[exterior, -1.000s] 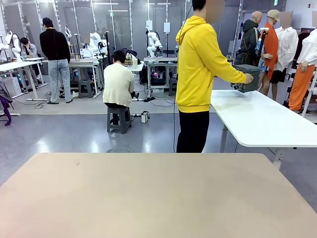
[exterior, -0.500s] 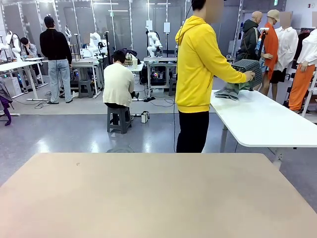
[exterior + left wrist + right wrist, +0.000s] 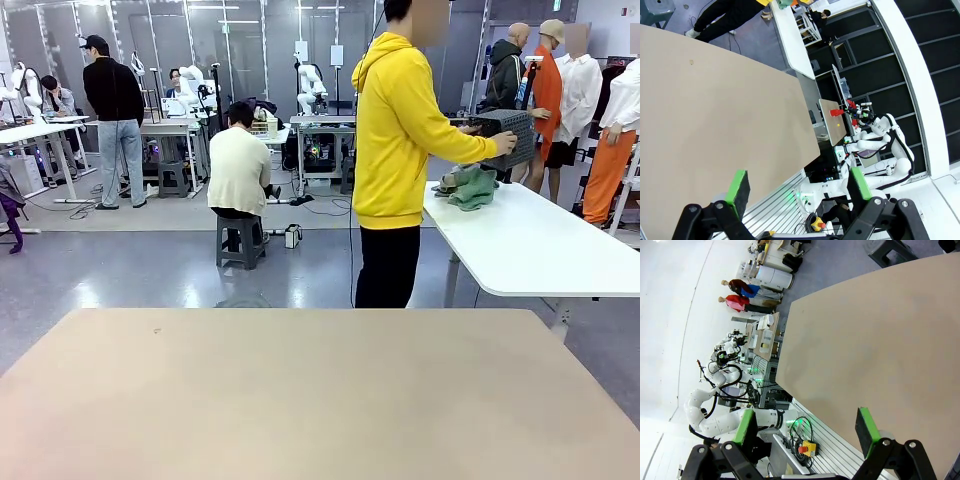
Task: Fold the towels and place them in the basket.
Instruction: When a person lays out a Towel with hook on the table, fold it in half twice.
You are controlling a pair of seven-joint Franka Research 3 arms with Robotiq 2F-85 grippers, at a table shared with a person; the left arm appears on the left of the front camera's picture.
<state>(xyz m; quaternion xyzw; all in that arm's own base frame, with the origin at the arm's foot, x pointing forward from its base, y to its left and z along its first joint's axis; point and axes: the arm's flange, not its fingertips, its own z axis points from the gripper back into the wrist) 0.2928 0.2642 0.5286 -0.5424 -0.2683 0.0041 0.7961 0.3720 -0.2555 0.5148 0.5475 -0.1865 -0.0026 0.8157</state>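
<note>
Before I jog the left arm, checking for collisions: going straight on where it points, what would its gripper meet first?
The left gripper would probably meet the tan tabletop near its edge; depth unclear.

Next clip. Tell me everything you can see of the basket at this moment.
The basket is dark grey, boxy, apparently plastic with lattice-mesh sides. The person in the yellow hoodie holds it in the air over a white side table, beyond the robot's tan table. It looks tipped rather than upright, though too far off to be sure. The towels lie heaped on the white table just below it.
</note>
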